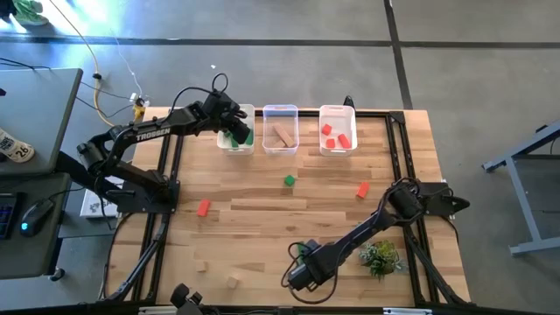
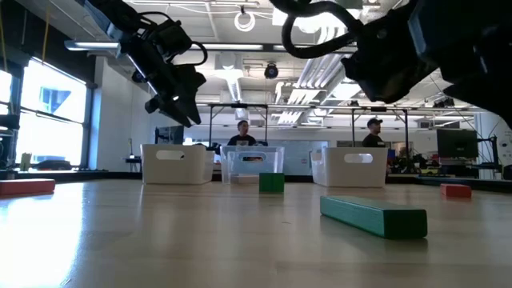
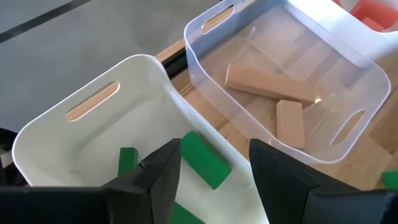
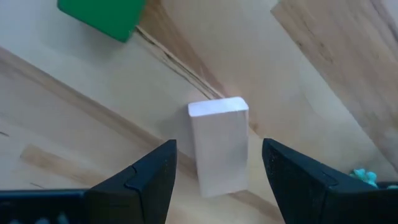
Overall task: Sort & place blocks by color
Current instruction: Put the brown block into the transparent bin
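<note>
Blocks are mid-sort: a tan block (image 4: 219, 146) is straddled by the right gripper (image 4: 217, 180), jaws apart, to be closed next; the left gripper (image 3: 214, 177) hangs open and empty over the green bin (image 3: 93, 134).

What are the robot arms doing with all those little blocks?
They are sorting blocks by colour into three bins. The left gripper hangs open over the left bin, where green blocks already lie. The middle bin has tan blocks, the right bin has red ones. The right gripper is open around a tan block near the table's front edge. Some blocks still wait on the table.
</note>
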You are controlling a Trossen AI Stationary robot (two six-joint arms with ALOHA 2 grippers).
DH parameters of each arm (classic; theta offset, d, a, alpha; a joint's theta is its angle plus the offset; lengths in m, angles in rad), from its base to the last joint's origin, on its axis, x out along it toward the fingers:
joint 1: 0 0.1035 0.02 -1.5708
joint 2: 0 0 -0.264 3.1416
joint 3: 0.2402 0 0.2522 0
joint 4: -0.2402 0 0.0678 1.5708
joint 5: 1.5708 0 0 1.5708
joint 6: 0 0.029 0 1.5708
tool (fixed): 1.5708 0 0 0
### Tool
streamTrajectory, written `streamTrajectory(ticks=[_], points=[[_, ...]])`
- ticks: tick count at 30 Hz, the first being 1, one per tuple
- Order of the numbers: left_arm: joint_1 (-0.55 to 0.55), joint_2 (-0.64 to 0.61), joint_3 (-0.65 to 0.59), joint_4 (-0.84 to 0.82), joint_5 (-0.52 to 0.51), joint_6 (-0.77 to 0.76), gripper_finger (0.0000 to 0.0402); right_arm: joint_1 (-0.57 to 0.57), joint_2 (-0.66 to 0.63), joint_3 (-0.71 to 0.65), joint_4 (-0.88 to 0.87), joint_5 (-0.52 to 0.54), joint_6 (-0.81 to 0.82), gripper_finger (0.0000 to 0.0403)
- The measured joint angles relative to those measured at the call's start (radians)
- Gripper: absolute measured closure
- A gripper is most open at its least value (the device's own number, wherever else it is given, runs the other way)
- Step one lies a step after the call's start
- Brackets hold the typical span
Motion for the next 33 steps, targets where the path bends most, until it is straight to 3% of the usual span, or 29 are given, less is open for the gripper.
streamTrajectory(ticks=[9, 12, 16, 22, 33], points=[[-0.006, 0.000, 0.000, -0.010, 0.000, -0.002, 0.0222, -0.012, -0.004, -0.103, 0.142, -0.080, 0.002, 0.0187], [-0.007, 0.000, 0.000, -0.011, 0.002, -0.002, 0.0222, -0.024, -0.002, -0.104, 0.147, -0.098, -0.014, 0.0223], [-0.007, 0.000, 0.000, -0.011, 0.006, 0.012, 0.0222, -0.045, -0.001, -0.104, 0.148, -0.124, -0.031, 0.0303], [-0.007, 0.000, 0.000, -0.009, 0.017, 0.034, 0.0222, -0.083, -0.007, -0.105, 0.133, -0.138, -0.082, 0.0308], [-0.008, 0.000, 0.000, -0.002, 0.069, -0.008, 0.0222, -0.224, -0.145, -0.110, 0.026, 0.094, -0.216, 0.0308]])
